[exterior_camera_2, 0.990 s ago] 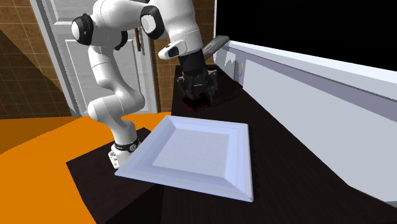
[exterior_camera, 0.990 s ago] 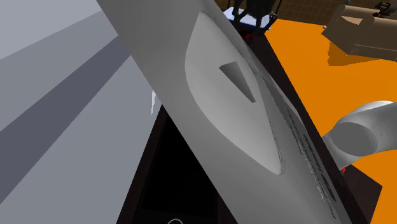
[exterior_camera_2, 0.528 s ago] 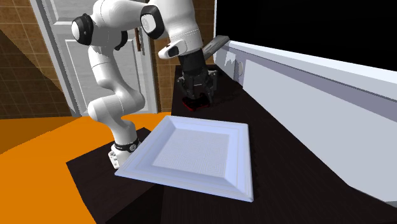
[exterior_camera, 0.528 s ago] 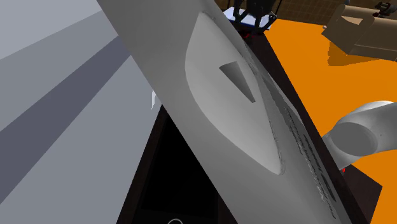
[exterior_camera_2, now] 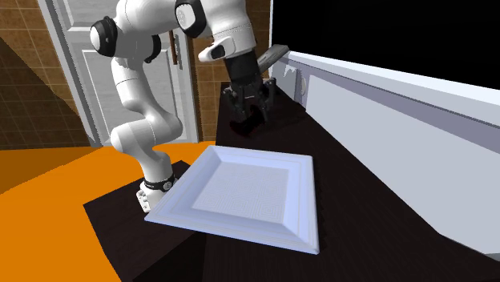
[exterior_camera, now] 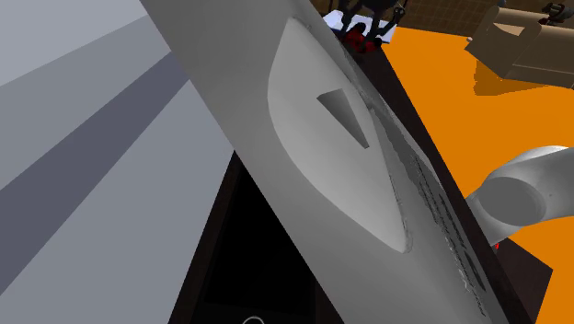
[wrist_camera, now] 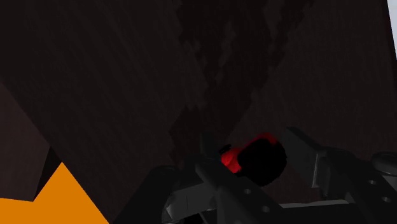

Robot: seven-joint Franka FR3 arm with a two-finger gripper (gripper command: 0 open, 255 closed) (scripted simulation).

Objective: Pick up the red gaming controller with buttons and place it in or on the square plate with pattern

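Grips the red controller (wrist_camera: 236,156) in the black gripper (wrist_camera: 254,167), clamping its fingers (wrist_camera: 303,151) on opposite sides of it in the wrist view, with a red edge peeking past a darker body. Hangs off the surface of the dark table (exterior_camera_2: 360,208) in the second exterior view, at about 12 o'clock from the pale square plate (exterior_camera_2: 210,164) and well apart from it. Plate flat on that same table, rims raised, nearest the camera. Reaches the gripper from about 10 o'clock of the plate with the white arm (exterior_camera_2: 132,76), based on the dark stand at the plate's 9 o'clock. Behind the arm, a white panelled door (exterior_camera_2: 76,72); at 8 o'clock of the plate, orange floor (exterior_camera_2: 40,200); at 1 o'clock, a black area (exterior_camera_2: 385,32). In the shoulder view, puts a spot of red under black fingers near 12 o'clock of the frame, beyond the broad grey link (exterior_camera: 350,175) of the arm.
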